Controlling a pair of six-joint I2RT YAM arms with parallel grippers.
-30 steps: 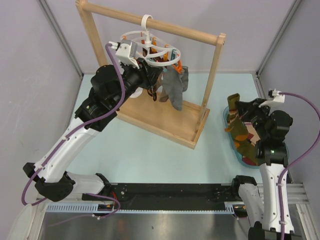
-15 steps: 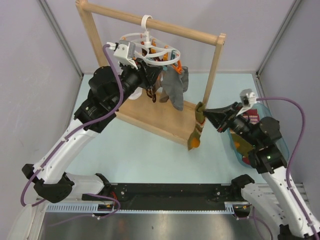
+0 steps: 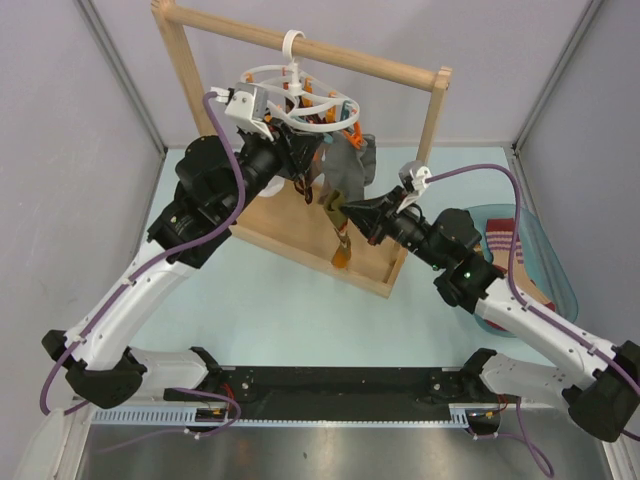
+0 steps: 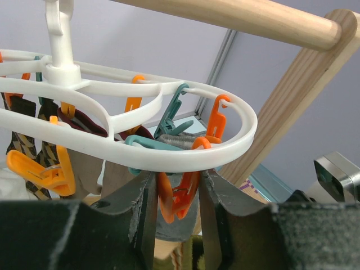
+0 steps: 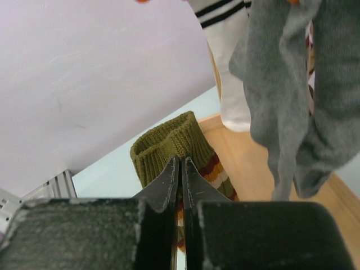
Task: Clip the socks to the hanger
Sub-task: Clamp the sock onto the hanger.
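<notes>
An olive-cuffed sock (image 5: pixel 169 147), banded lower down in orange, red and cream, was held by the right hand (image 5: pixel 179 164), whose fingers were closed tight on the fabric just under the ribbed cuff. The rest of the sock was left dangling limp over the base of the wooden rack (image 3: pixel 330 55), near the hanger (image 3: pixel 310 108) but a little below it and not yet clipped. The sock was judged light, soft and floppy, likely to fold or sag wherever it was unsupported. The thick cuff was therefore taken as the best place to hold, with its edge kept free above the fingers for a clip to bite. The white hanger was hooked over the rack's top bar, and a grey sock (image 5: pixel 292 112) and a white sock (image 5: pixel 230 73) with dark stripes were seen hanging from it. An orange clip (image 4: pixel 171 209) on its nearest ring was enclosed by the left hand (image 4: pixel 176 185), narrowed with a finger against each side, seemingly to squeeze it open. More socks were left in a teal basket (image 3: pixel 545 262) on the table (image 3: pixel 280 300), at the right.
</notes>
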